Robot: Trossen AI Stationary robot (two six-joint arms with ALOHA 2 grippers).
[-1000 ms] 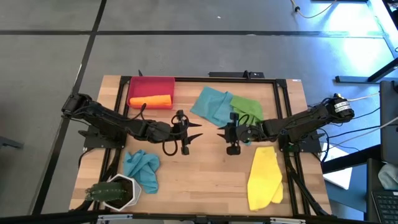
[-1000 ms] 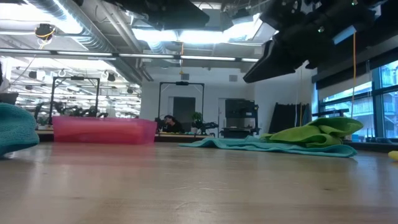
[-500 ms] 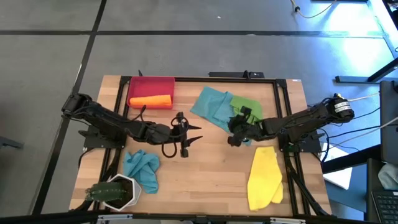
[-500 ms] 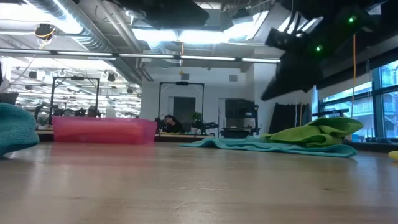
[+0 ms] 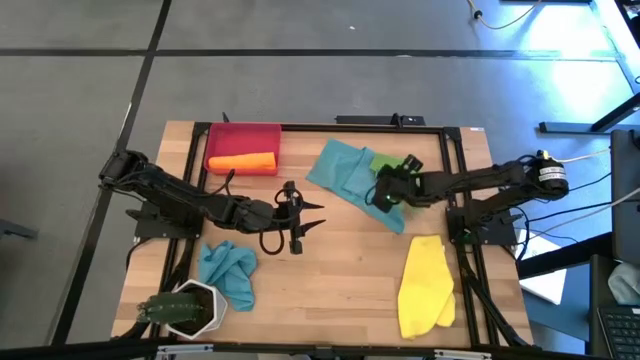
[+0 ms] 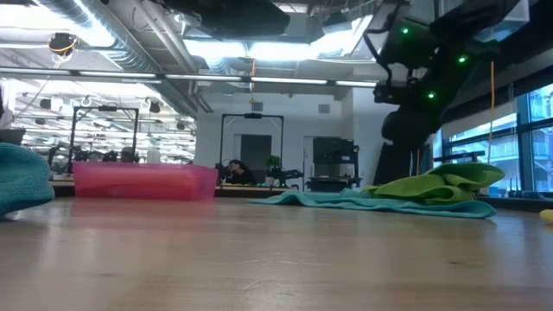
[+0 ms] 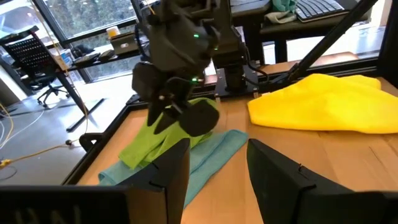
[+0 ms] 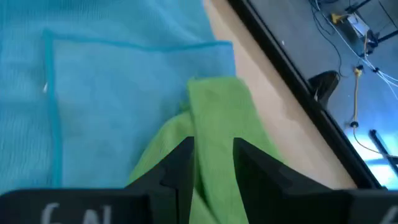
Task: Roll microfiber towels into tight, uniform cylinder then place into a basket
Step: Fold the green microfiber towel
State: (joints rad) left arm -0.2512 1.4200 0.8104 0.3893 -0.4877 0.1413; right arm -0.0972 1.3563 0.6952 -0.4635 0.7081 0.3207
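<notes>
The wooden bench (image 5: 330, 270) stands in a black metal frame (image 5: 440, 130) on a grey floor (image 5: 300, 80) crossed by dark seam lines. Seen level across it, the room behind is a wide open hall with exposed silver ducts (image 6: 130, 39) and bright strip lights (image 6: 259, 50) under the ceiling, a dark doorway-like frame (image 6: 252, 142) in the far wall and tall windows (image 6: 518, 138) along one side. Another angle shows a black office chair (image 7: 31, 56) near a window and a keyboard (image 7: 323, 7) on a desk.

Microfiber towels: five in all.
- orange, rolled, one (image 5: 241, 160)
- teal-blue, two (image 5: 343, 172) (image 5: 228, 272)
- green, one (image 5: 391, 163)
- yellow, one (image 5: 426, 284)

Red basket (image 5: 243, 139): one.
White pot with plant (image 5: 185, 310): one.
Robot arms: two.
</notes>
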